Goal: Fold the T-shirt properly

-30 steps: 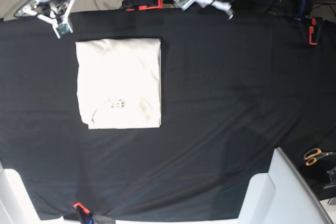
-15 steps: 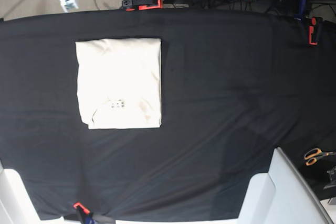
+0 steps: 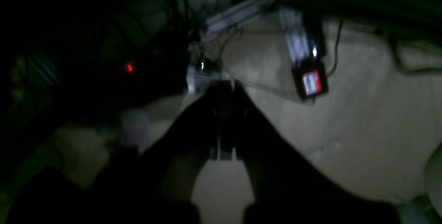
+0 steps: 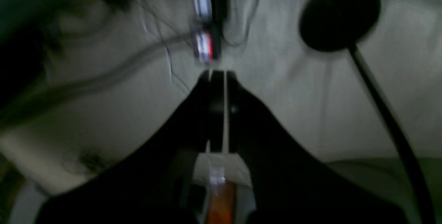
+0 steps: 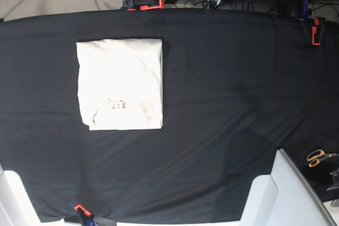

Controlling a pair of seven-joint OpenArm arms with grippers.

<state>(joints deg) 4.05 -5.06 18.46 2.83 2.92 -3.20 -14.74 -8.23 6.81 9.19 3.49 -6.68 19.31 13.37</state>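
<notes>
Folded T-shirt (image 5: 119, 84) lying flat on the black table cloth (image 5: 228, 104), at about ten o'clock from the cloth's centre in the base view: a neat cream rectangle, neck opening and small dark label (image 5: 118, 105) facing up near its six o'clock edge. Judged soft, light and limp, likely to sag and spill its layers if lifted by one point; best taken by pinching through all layers at two corners of one edge, or left alone, since the fold looks finished. Left gripper (image 3: 222, 120) seen in its wrist view against pale floor and cables, well away from the shirt, jaws pressed together on nothing. Right gripper (image 4: 217, 113) likewise off the cloth, jaws seemingly together with only a thin sliver of light between them, though blur makes that hard to swear to. Red clamps (image 5: 144, 3) at twelve o'clock pinning the cloth's edge; orange-handled scissors (image 5: 318, 156) at four o'clock.
</notes>
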